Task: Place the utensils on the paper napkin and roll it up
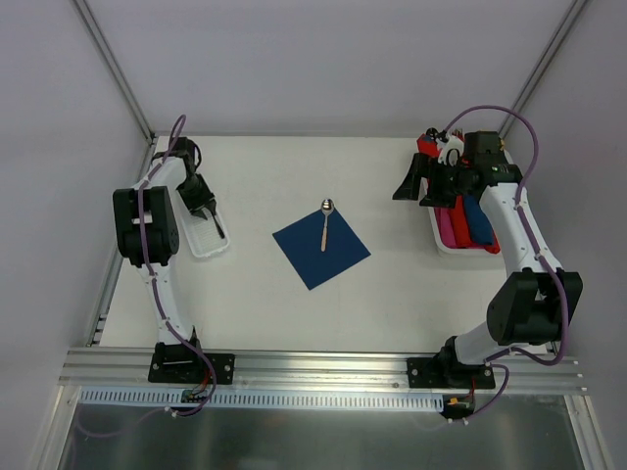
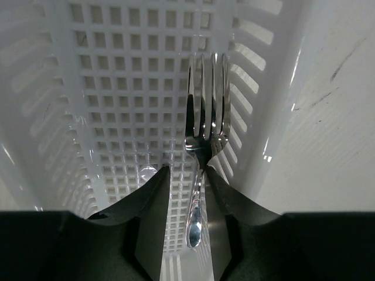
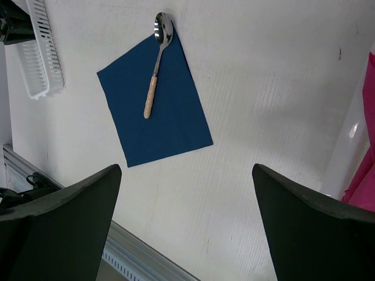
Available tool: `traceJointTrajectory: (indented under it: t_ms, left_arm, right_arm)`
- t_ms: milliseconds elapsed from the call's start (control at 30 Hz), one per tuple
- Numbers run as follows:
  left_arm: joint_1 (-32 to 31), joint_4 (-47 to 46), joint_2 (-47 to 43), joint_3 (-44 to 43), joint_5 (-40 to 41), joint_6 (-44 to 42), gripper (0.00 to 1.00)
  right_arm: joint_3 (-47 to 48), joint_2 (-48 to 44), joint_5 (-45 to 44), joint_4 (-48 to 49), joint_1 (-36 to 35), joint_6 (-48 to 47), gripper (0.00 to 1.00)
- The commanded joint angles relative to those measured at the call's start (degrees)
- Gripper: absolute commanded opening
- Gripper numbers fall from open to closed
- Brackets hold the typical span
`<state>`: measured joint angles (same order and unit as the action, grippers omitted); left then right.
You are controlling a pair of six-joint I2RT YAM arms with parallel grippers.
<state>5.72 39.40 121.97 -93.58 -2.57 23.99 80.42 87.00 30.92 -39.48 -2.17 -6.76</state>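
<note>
The dark blue paper napkin (image 1: pixel 321 250) lies flat at the middle of the table, turned like a diamond. A spoon (image 1: pixel 324 223) with a tan handle rests on it, its silver bowl over the far corner; the right wrist view shows the same spoon (image 3: pixel 157 64) and napkin (image 3: pixel 158 111). A shiny fork (image 2: pixel 208 105) lies in the white slotted basket (image 2: pixel 117 88) at the left. My left gripper (image 2: pixel 187 172) is down in that basket, its jaws partly open astride the fork's handle, with a gap on the left side. My right gripper (image 1: pixel 416 186) hovers open and empty at the right.
A white tray (image 1: pixel 439 240) at the right edge holds red, pink and blue rolls. The basket (image 1: pixel 201 245) sits at the table's left side. An aluminium rail runs along the near edge (image 3: pixel 135 252). Grey walls enclose the table.
</note>
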Motion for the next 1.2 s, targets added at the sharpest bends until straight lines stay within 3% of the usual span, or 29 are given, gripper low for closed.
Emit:
traceJointTrajectory:
  t_ms: [0, 367, 933, 1033, 1167]
  left_arm:
    - [0.7, 0.8, 2.3, -2.0, 1.8, -1.5, 0.29]
    - [0.9, 2.5, 1.9, -0.7, 5.4, -2.8, 0.00]
    - [1.4, 2.5, -13.8, -2.5, -10.9, -2.5, 0.00]
    - [1.5, 2.4, -17.2, -1.8, -14.0, 0.7, 0.00]
    - [1.1, 2.3, -20.6, -0.3, -21.4, 7.1, 0.00]
  right_arm:
    - [2.5, 0.2, 0.4, -0.7, -0.3, -1.1, 0.99]
    - [2.1, 0.2, 3.5, 0.7, -2.0, -0.8, 0.99]
    - [5.6, 2.3, 9.5, 1.2, -4.3, -1.2, 0.97]
    - [8.2, 1.7, 4.3, 0.3, -6.4, -5.2, 0.93]
    - [12.4, 0.4, -14.2, -1.0, -15.6, -16.1, 0.88]
